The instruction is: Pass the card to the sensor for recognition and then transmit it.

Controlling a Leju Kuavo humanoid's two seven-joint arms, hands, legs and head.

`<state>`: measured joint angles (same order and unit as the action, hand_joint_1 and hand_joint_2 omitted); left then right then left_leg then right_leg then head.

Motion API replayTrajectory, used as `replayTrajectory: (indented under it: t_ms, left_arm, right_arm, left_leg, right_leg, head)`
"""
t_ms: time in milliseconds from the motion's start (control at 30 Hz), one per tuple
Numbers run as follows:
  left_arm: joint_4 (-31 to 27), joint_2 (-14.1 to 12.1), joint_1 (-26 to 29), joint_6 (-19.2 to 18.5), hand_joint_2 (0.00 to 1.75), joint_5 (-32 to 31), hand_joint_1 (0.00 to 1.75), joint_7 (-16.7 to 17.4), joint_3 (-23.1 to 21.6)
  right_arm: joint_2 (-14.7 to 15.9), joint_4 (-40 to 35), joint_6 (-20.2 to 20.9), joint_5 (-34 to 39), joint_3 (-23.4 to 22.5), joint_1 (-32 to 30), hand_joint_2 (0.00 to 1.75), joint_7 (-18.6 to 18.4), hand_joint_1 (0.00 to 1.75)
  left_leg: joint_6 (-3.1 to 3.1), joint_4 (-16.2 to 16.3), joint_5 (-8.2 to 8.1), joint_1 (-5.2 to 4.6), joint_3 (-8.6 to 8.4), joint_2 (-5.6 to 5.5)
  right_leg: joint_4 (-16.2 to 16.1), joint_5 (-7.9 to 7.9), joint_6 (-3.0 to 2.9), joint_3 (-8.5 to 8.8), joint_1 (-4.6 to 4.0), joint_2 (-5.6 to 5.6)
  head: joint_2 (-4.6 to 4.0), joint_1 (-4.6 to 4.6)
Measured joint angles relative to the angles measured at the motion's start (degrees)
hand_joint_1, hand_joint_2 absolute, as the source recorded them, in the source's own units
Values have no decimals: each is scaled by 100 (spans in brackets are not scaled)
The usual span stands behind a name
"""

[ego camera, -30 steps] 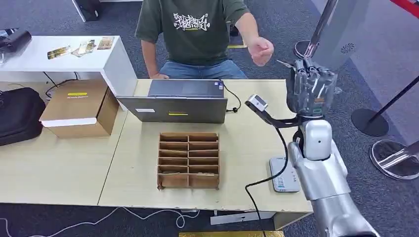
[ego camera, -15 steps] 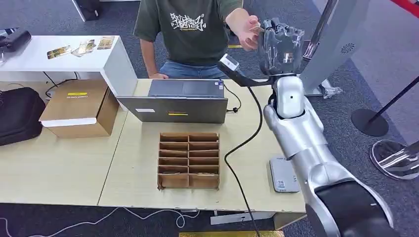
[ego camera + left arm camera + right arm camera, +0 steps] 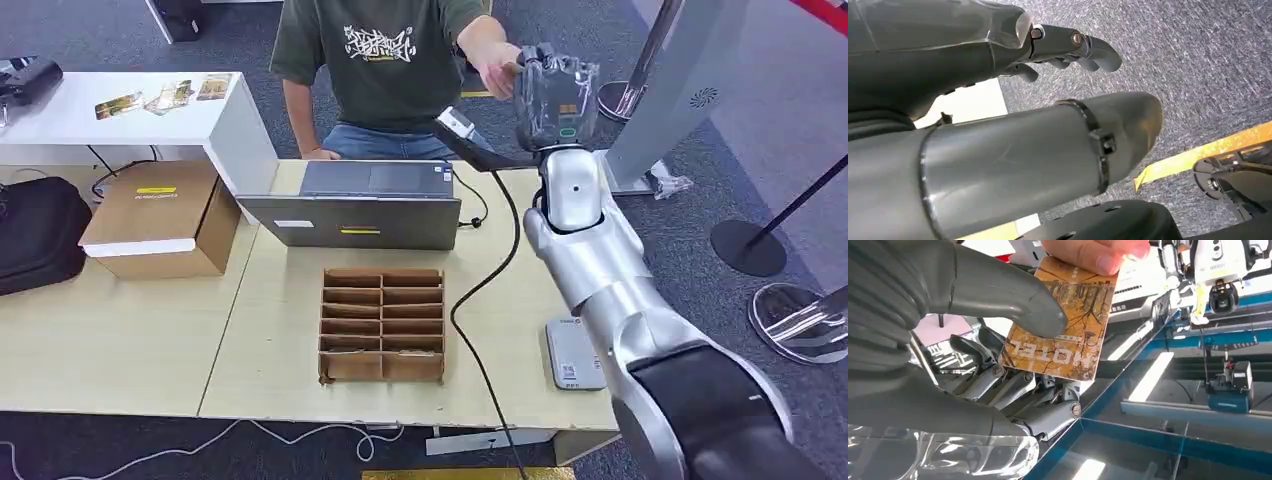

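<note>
at table centre, a cardboard divider tray (image 3: 382,324); at its 12 o'clock, a grey laptop (image 3: 352,205). at 9 to 10 o'clock, a cardboard box (image 3: 160,218), a black bag (image 3: 38,232) further out. at 11 o'clock, a white counter (image 3: 128,118). at 3 o'clock, stanchion bases (image 3: 800,320).

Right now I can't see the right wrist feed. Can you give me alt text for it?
The right hand holds a brown hotel key card printed with trees, its thumb pressed on the card's face, while a person's fingers grip the card's far edge. Behind them are blurred blue-edged glass panels.
</note>
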<state>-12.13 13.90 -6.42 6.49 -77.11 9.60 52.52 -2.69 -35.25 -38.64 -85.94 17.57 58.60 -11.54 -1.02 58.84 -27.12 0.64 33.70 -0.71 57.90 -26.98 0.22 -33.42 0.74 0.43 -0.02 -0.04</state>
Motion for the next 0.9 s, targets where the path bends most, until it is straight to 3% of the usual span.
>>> replayTrajectory:
  t_ms: [33, 900]
  left_arm:
    - [0, 0, 0, -2, 0, -4, 0, 0, -9]
    - [0, 0, -2, 48, 0, 42, 0, 15, -118]
  right_arm:
    - [0, 22, 0, 0, 0, 0, 175, 0, 0]
    - [2, 177, -63, -22, -2, -1, 175, -105, 0]
  left_leg:
    - [0, 0, 0, 0, 0, 0]
    - [0, 0, 0, 0, 0, 1]
  right_leg:
    - [0, 0, 0, 0, 0, 0]
    - [-1, 0, 0, -1, 0, 1]
  head:
    - [2, 0]
    - [2, 0]
